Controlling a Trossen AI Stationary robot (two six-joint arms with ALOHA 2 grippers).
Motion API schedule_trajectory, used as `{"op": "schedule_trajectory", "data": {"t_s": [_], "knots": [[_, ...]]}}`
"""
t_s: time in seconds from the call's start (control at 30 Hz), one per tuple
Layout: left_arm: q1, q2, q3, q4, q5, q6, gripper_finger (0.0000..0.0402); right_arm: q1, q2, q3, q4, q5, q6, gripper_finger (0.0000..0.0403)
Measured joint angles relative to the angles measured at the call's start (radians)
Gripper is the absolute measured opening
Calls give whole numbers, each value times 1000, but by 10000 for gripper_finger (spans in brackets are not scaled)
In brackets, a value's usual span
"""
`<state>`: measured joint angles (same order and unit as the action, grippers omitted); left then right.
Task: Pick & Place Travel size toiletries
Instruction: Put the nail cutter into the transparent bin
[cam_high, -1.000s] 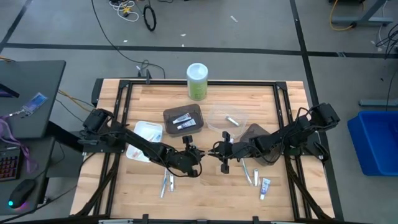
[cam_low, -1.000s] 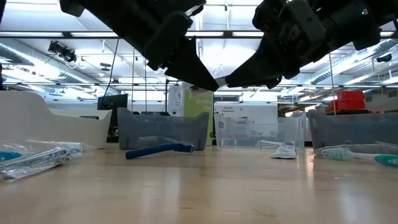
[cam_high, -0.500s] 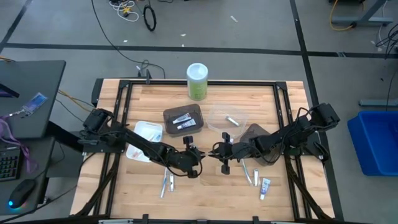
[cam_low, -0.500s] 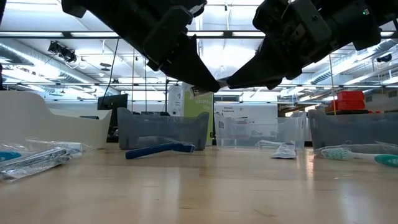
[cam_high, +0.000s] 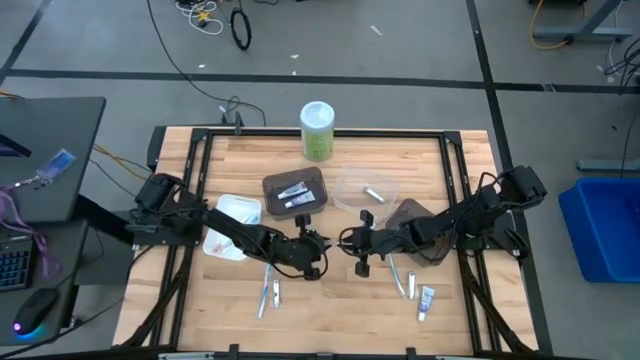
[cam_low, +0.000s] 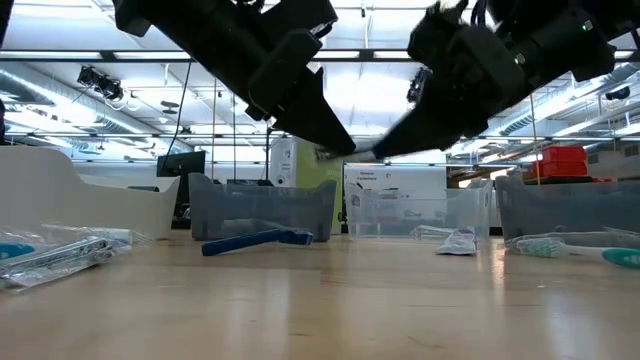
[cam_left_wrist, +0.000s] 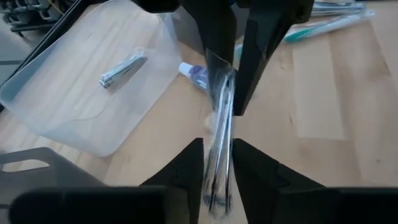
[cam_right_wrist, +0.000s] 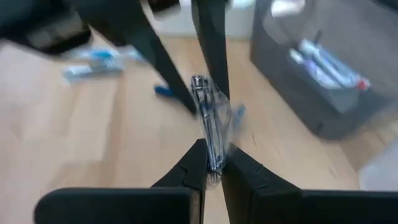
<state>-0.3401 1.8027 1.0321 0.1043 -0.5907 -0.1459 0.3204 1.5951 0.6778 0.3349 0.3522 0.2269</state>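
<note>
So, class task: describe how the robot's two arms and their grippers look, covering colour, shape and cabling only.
Both arms are dark, nearly black, built of jointed segments running in from the table's sides. The left gripper and right gripper each end in two slim, tapered black fingers, wedge-like up close. Thin dark cables loop along the segments. No markings can be made out.
</note>
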Motion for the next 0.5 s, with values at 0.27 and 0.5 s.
{"op": "schedule_trajectory", "data": {"t_s": [0.27,0.5], "knots": [[6,0,0,0,-2,-13,130,2,-13,-4,-113,41,22,36],[6,0,0,0,2,-42,137,3,-170,-4,-250,212,27,36]]}}
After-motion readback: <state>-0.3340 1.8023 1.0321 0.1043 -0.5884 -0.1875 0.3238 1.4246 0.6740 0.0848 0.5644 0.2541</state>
